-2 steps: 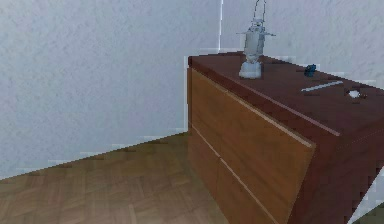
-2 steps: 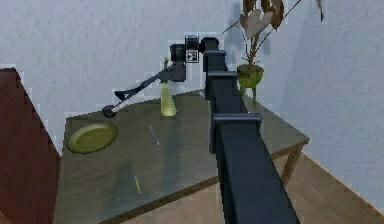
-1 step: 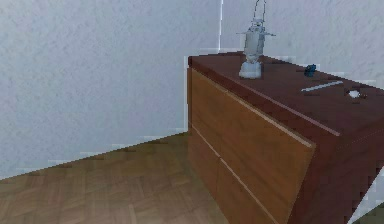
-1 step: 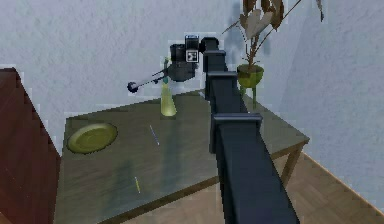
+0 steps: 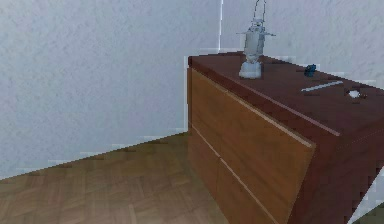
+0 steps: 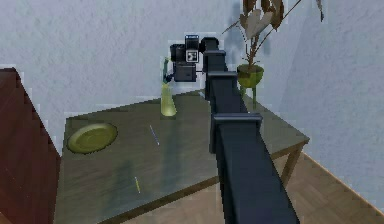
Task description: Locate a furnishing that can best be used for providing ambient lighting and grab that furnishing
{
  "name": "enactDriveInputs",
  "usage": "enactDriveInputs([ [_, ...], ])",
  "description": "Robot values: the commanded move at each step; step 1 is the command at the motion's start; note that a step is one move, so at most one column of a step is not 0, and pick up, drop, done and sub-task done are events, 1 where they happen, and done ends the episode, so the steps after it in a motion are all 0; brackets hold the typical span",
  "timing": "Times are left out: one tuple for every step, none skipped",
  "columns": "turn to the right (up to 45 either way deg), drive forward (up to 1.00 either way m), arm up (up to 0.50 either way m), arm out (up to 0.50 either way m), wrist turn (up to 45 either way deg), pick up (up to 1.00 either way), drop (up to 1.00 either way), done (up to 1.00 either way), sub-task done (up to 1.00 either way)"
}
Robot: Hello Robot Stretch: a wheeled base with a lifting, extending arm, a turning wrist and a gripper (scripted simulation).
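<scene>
1. The lamp, grey with a thin jointed neck, stands upright on a brown dresser, near the top's far left corner in the forward view.
2. Farther toward that top's right end lie a small dark thing, a pale pen-like stick and a small white blob, each apart from the others and from the lamp.
3. In the arm side view the arm reaches out over a dark worktop to its back edge.
4. The hand is at the arm's far end, above a green vase that stands by the back edge. I cannot tell whether the hand is grasping anything.
5. One white square beside the hand bears black marks, too small to read.
6. A yellow-green plate lies near the worktop's left edge.
7. A potted plant stands at the back right corner.
8. One thin stick lies mid-worktop and another lies near the front edge.
</scene>
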Motion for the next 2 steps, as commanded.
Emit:
enactDriveInputs([
  [0.0,0.0,0.0,0.0,0.0,1.0,0.0,0.0,0.0],
  [0.0,0.0,0.0,0.0,0.0,0.0,0.0,1.0,0.0],
])
